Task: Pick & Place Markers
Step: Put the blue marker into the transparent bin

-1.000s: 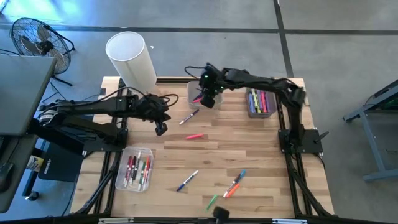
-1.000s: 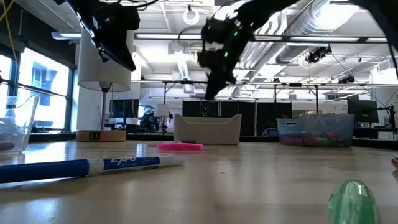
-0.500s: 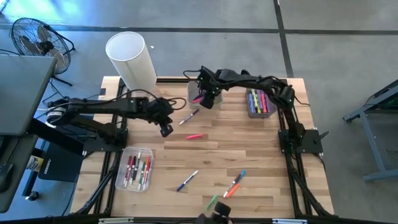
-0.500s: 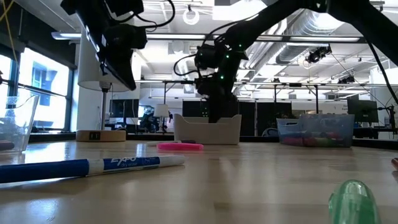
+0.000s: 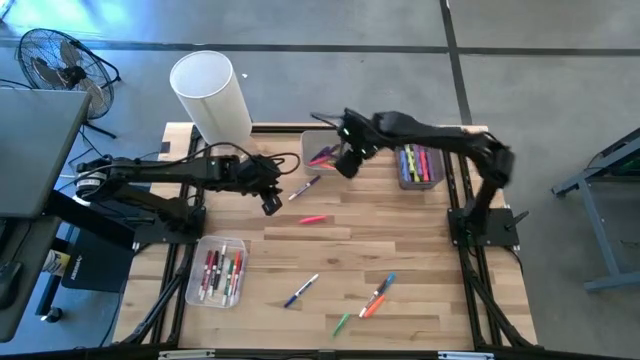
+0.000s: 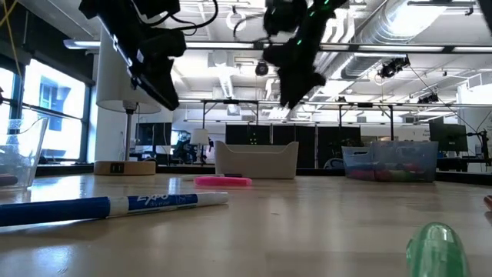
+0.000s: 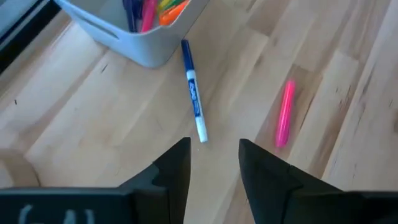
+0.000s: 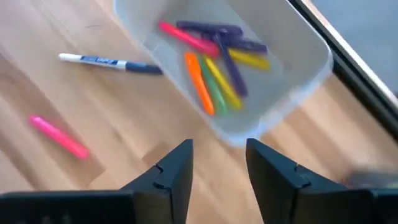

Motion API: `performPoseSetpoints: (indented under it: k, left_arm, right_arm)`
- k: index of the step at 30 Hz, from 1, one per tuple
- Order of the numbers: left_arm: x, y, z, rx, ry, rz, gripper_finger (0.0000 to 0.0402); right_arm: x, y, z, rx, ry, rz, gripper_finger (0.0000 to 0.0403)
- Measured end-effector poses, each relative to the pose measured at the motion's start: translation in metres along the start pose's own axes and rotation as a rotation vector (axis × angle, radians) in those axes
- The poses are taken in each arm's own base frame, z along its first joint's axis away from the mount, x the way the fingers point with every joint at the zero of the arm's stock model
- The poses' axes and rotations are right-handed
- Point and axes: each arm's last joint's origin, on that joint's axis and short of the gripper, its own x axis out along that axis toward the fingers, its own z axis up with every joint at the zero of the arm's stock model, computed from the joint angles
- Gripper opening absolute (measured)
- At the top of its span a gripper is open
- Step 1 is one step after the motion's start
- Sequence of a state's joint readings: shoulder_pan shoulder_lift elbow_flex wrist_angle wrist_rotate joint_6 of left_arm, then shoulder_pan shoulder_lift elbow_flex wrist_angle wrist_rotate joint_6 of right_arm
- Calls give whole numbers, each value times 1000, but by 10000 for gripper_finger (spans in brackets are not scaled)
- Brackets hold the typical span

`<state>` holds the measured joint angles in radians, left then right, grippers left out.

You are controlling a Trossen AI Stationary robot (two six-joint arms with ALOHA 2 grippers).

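Observation:
Loose markers lie on the wooden table: a white one with a blue cap [image 7: 193, 93], a pink one [image 7: 284, 115], and blue [image 5: 300, 290], orange [image 5: 378, 295] and green [image 5: 341, 323] ones near the front edge. My left gripper [image 7: 214, 146] hangs open above the table, just short of the white marker's end, holding nothing. My right gripper [image 8: 219, 149] is open and empty, raised beside the far middle bin [image 8: 298, 68]. Several markers [image 8: 217, 68] lie in that bin.
A second clear bin with markers [image 5: 420, 163] stands at the far right, and a third [image 5: 215, 270] at the near left. A white cylinder [image 5: 210, 95] stands at the far left corner. Bare wood lies in the table's middle.
My right gripper dipped into the far middle bin, then rose and drew toward the table's right edge, turning about its own axis. My left gripper has sunk a little and gone toward the white marker with the blue cap.

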<state>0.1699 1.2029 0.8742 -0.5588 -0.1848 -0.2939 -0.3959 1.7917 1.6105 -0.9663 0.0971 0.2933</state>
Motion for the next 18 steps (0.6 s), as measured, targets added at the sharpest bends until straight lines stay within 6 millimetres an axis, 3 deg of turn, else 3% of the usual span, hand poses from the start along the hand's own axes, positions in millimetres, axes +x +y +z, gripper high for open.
performPoseSetpoints:
  k: [5, 10, 13, 18]
  left_arm:
    - [23, -5, 1, -45, 35, 3, 133]
    - [57, -12, 3, -47, 130, 33, 134]
    - [77, -17, 7, -39, 159, 48, 134]
    - [107, -24, 13, 16, 209, 85, 134]
  right_arm:
    - [-39, 26, -59, 112, -91, -33, 125]
    - [-66, 44, -114, 262, -214, 57, 118]
    - [-75, 52, -136, 329, -269, 133, 117]
    - [-84, 66, -157, 362, -328, 161, 117]
